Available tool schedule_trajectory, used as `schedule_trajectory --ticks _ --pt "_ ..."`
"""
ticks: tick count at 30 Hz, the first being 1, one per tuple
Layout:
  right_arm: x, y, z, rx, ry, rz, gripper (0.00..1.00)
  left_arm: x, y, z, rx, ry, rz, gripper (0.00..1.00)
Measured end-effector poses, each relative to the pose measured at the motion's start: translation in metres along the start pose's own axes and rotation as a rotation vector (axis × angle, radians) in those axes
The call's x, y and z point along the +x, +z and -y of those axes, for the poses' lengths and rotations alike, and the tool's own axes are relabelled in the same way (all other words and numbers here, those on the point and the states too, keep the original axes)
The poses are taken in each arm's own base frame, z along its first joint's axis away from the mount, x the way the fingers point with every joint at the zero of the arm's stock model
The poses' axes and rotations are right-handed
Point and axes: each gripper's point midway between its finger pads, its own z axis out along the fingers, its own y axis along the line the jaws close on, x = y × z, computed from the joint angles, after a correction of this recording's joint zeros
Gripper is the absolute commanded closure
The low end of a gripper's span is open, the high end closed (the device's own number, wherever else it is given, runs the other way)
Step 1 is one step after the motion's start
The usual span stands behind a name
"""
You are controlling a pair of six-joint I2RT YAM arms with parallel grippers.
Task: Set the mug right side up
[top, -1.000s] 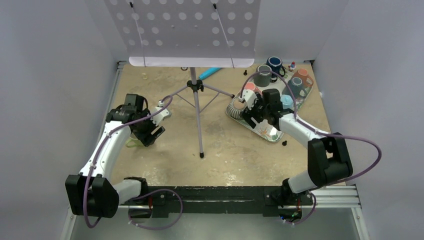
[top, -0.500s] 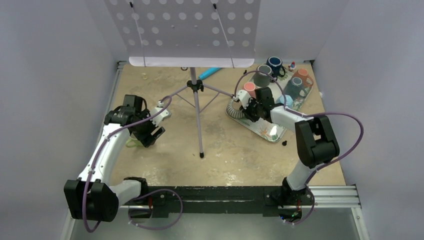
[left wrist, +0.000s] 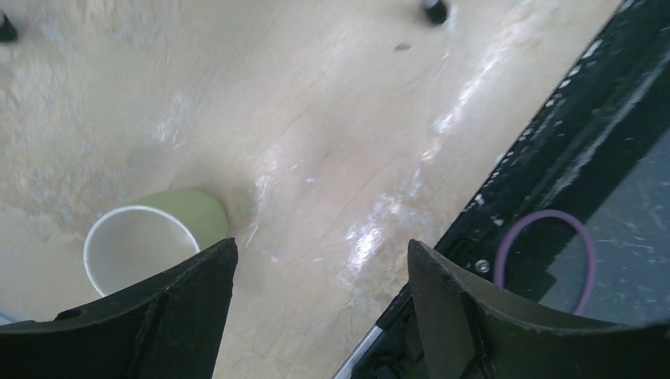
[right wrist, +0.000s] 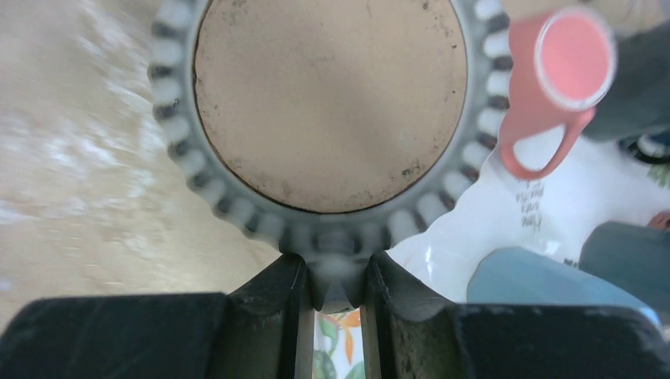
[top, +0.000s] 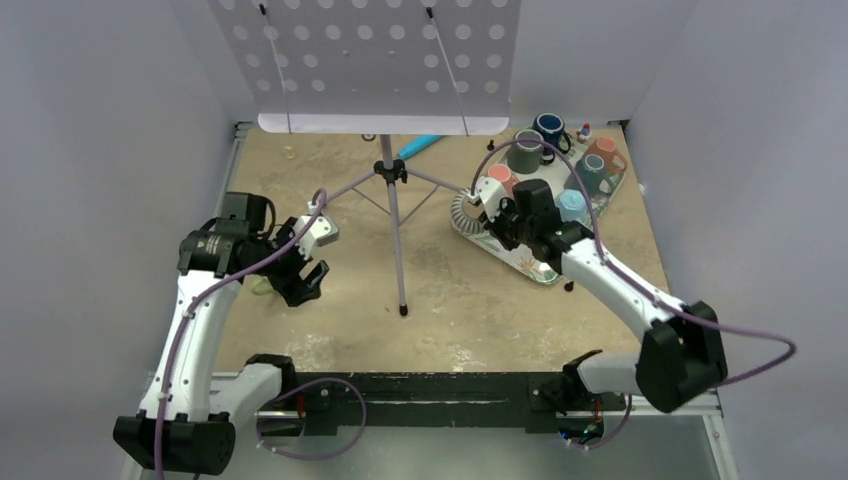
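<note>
A grey ribbed mug (right wrist: 328, 103) shows its bare brown base to the right wrist camera. In the top view this ribbed mug (top: 466, 212) sits at the left end of the flowered tray (top: 530, 262). My right gripper (right wrist: 336, 272) is shut on the mug's handle, a finger on each side. From above, the right gripper (top: 497, 213) stands just right of the mug. My left gripper (left wrist: 321, 249) hangs open over bare table with nothing between its fingers. A green mug (left wrist: 142, 245) stands mouth up beside its left finger.
A music stand (top: 395, 200) on tripod legs stands mid-table between the arms. The tray carries a pink mug (top: 498, 178), a light blue mug (top: 572, 205), a grey mug (top: 525, 150) and several others behind. The black base rail (top: 450, 390) runs along the near edge.
My right gripper has closed on the ribbed mug's handle and the right arm's elbow has swung out right. The left arm has risen, still near the green mug.
</note>
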Motion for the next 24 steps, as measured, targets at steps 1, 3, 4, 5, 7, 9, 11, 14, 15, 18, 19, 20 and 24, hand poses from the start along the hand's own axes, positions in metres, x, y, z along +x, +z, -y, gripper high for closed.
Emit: schedule_trajectory --ticks 1,3,4,5,7,9,11,14,15,18,19,20,24 --pt "-0.014 -0.015 -0.002 0.011 0.008 0.052 1.0 -0.009 -0.008 0.007 0.018 0.013 0.039 0.15" --pt "-0.039 -0.036 -0.02 -0.013 -0.001 0.146 1.0 -0.026 -0.024 0.024 0.066 0.036 0.121 0.13" --pt "-0.048 -0.046 -0.027 -0.03 0.001 0.186 1.0 -0.032 -0.031 0.032 0.087 0.045 0.154 0.12" --pt "-0.059 -0.058 -0.039 -0.062 0.001 0.238 1.0 -0.039 -0.039 0.042 0.116 0.052 0.192 0.1" --pt "-0.077 -0.082 -0.068 -0.151 0.004 0.348 1.0 -0.051 -0.054 0.06 0.167 0.064 0.261 0.08" --pt "-0.094 -0.108 -0.104 -0.267 0.004 0.48 1.0 -0.063 -0.069 0.079 0.222 0.072 0.337 0.06" --pt "-0.11 -0.134 -0.14 -0.396 -0.001 0.608 1.0 -0.075 -0.084 0.096 0.277 0.074 0.409 0.03" --pt "-0.139 -0.176 -0.188 -0.593 -0.011 0.809 1.0 -0.095 -0.108 0.123 0.382 0.052 0.533 0.02" --pt "-0.147 -0.186 -0.197 -0.634 -0.006 0.857 1.0 -0.1 -0.114 0.129 0.411 0.039 0.564 0.01" --pt "-0.176 -0.209 -0.213 -0.714 0.025 0.99 1.0 -0.119 -0.134 0.143 0.5 -0.002 0.664 0.01" --pt "-0.183 -0.212 -0.218 -0.731 0.035 1.017 1.0 -0.124 -0.139 0.146 0.518 -0.012 0.691 0.01" --pt "-0.19 -0.214 -0.223 -0.751 0.045 1.029 1.0 -0.128 -0.143 0.148 0.531 -0.015 0.713 0.02" --pt "-0.215 -0.211 -0.241 -0.804 0.082 1.046 1.0 -0.139 -0.162 0.158 0.591 -0.043 0.767 0.03"
